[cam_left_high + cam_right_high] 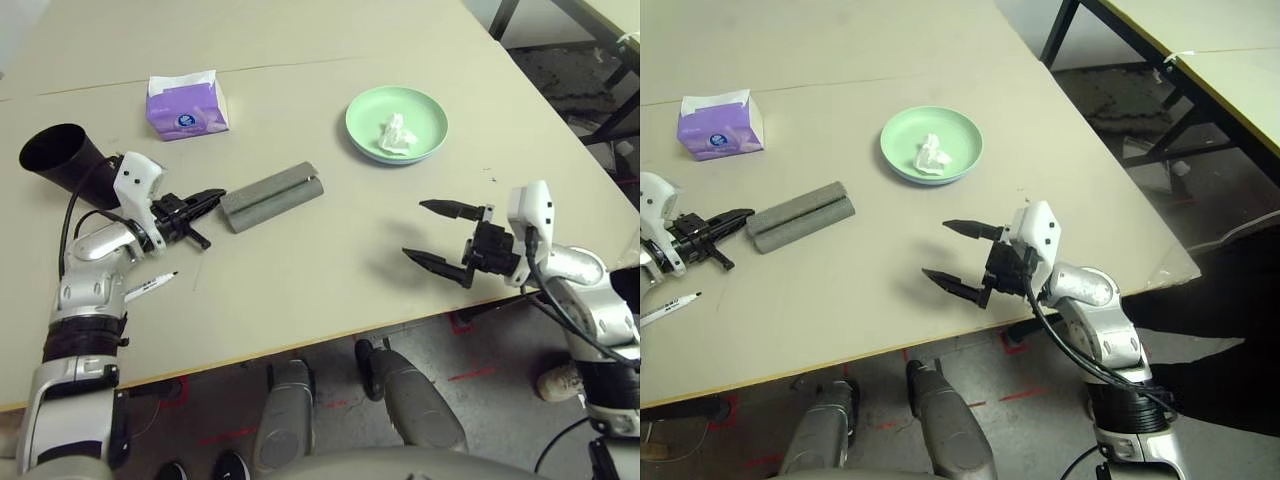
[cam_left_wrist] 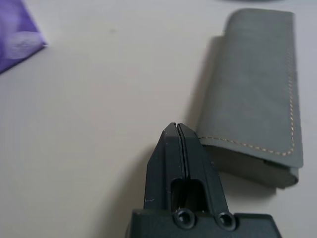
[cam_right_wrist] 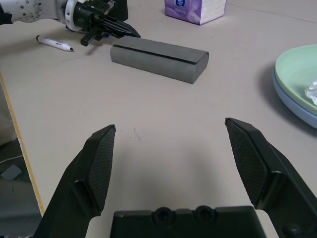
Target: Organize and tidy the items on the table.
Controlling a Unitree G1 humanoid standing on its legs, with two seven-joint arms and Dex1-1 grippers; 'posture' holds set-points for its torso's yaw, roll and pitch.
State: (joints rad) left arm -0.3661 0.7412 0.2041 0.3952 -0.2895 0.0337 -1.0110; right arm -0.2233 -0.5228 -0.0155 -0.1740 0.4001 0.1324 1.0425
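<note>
A grey glasses case point(image 1: 272, 196) lies closed on the table point(image 1: 300, 270), left of centre. My left gripper point(image 1: 220, 194) is shut and empty, its tip close beside the case's left end point(image 2: 257, 99). A white marker pen point(image 1: 150, 287) rests near the front edge under my left forearm. Behind that arm a black cup point(image 1: 62, 158) stands upright. The purple tissue box point(image 1: 186, 105) stands further back. A crumpled white tissue point(image 1: 398, 135) sits in the light-green plate point(image 1: 425, 105), which is stacked on a light-blue one. My right gripper point(image 1: 413, 228) hovers open over the front right of the table, holding nothing.
The table's front edge point(image 1: 330, 335) runs just below both grippers, and its right edge falls away past the plate. Black legs of another table point(image 1: 1110, 60) stand on the floor at the back right. Bare tabletop lies between the case and my right gripper.
</note>
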